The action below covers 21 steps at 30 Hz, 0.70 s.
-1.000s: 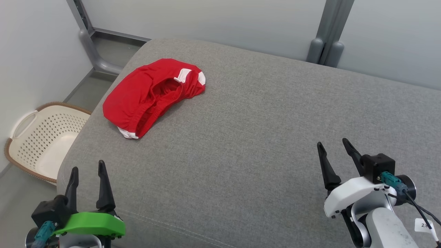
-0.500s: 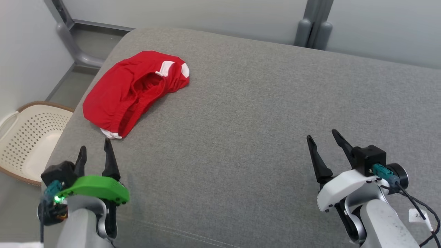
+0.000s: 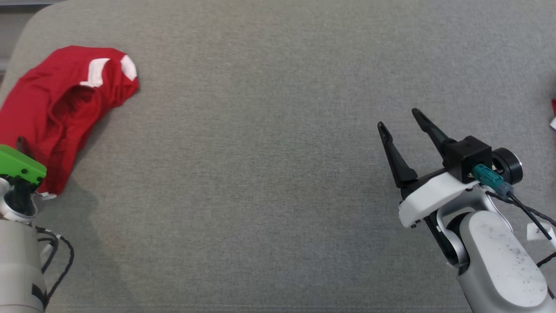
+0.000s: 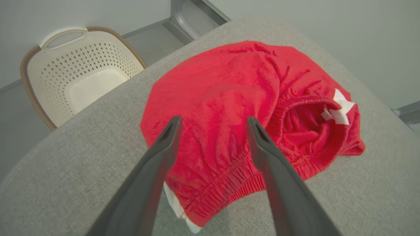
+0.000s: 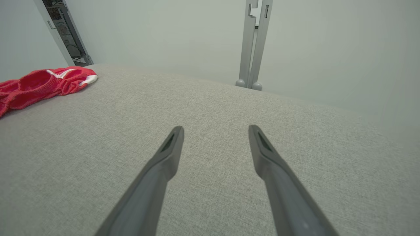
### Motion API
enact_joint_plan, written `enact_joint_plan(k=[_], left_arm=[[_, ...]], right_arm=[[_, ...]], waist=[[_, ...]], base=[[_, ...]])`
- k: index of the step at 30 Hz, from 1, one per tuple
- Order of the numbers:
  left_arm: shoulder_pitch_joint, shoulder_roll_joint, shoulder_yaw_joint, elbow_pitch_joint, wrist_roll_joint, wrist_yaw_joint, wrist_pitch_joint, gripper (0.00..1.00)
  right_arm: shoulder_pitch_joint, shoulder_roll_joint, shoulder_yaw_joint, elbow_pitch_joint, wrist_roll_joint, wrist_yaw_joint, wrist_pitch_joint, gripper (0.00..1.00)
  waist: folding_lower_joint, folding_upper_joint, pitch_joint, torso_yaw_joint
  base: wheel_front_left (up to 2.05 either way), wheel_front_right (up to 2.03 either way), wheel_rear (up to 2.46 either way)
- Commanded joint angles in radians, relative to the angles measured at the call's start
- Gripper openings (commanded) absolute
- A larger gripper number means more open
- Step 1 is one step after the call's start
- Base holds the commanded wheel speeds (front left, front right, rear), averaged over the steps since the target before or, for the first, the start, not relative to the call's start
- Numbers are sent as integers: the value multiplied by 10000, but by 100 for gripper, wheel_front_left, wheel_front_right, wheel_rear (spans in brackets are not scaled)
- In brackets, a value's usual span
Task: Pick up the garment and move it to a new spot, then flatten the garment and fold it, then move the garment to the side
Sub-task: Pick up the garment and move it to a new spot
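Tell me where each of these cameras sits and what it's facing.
Head view: on the robot's head, looking down onto the grey fabric cushion; right fingers and the left arm's green wrist cover show.
Left wrist view: on the left wrist, looking along the open left fingers at the crumpled red garment, cream perforated basket beyond.
Right wrist view: on the right wrist, looking along its open fingers across cushion towards a pale wall.
Shared: all three show the red garment.

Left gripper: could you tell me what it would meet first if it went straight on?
Probably the red garment: the left gripper, open, points at its bunched body, though depth is unclear.
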Motion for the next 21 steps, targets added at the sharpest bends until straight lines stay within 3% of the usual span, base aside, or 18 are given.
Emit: enact_joint_plan(k=[1,10,11,12,13,18,21], left_arm=[[-363,256,121,59,-153,180,427,100],[-444,602,252,164,-504,580,2098,100],[-374,512,223,232,-543,550,2328,54],[-323,442,182,269,-578,499,2508,23],[-300,379,164,276,-623,455,2613,0],[-252,389,144,-343,-724,7,2293,0],[-496,696,33,-1136,-624,-406,1927,0]], right_arm=[[-207,-92,-51,-232,-27,-13,91,100],[-229,-297,-362,-976,-11,-13,190,100],[-205,-278,-385,-980,10,-13,186,100],[-190,-248,-398,-976,44,-13,176,100],[-169,-231,-406,-950,47,-13,165,100],[-155,-137,-410,-669,96,-13,-6,100],[-71,-57,-456,-382,149,-13,-143,100]], waist=[[-1,0,1458,-1354],[-1,0,2149,-1678],[-1,0,2153,-1668],[-1,0,2141,-1654],[-1,0,2112,-1633],[-1,0,1628,-1487],[-1,0,1112,-1381]], base=[[0,0,0],[0,0,0],[0,0,0],[0,0,0],[0,0,0],[0,0,0],[0,0,0]])
